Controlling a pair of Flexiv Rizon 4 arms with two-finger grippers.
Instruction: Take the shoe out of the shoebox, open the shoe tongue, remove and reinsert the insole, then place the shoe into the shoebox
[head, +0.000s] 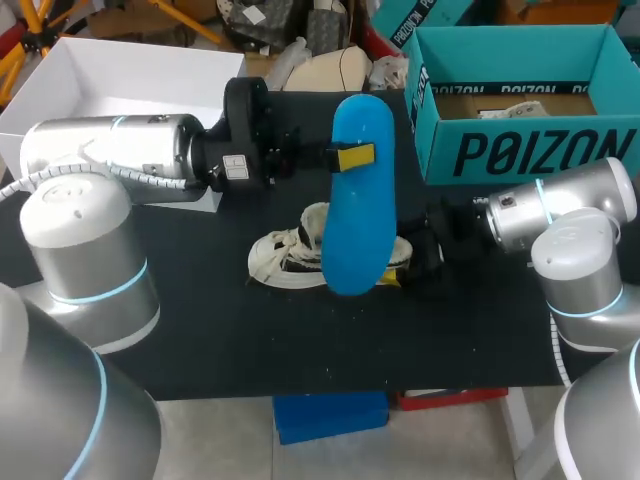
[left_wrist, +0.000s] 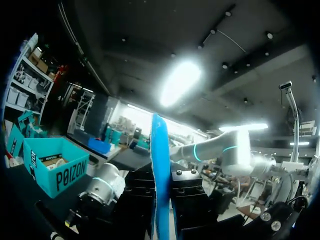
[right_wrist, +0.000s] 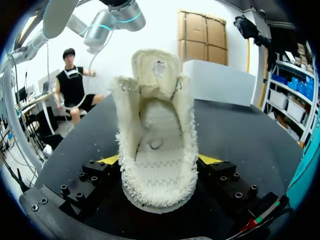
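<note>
The black counter carries everything. At its far right corner the teal shoebox stands open and well clear of the work, which looks sensible, since the shoe has to go back into it at the end. A white box sits at the far left, behind the left arm. The cream shoe lies near the middle of the counter, out of the shoebox, with its toe to the left and its heel to the right. The right end effector is clamped on the heel from both sides, probably to steady the shoe and keep its mouth spread. The tongue is folded up and away, and the bare stitched footbed shows inside. The blue insole is out of the shoe and held on edge above it. The left end effector pinches it towards its far end, and its near end is in the air well above the shoe (whether just lifted out or about to go back in, I cannot say). As for writing, the shoebox has large dark lettering on its near wall. A small label is sewn inside the tongue, too small to read.
</note>
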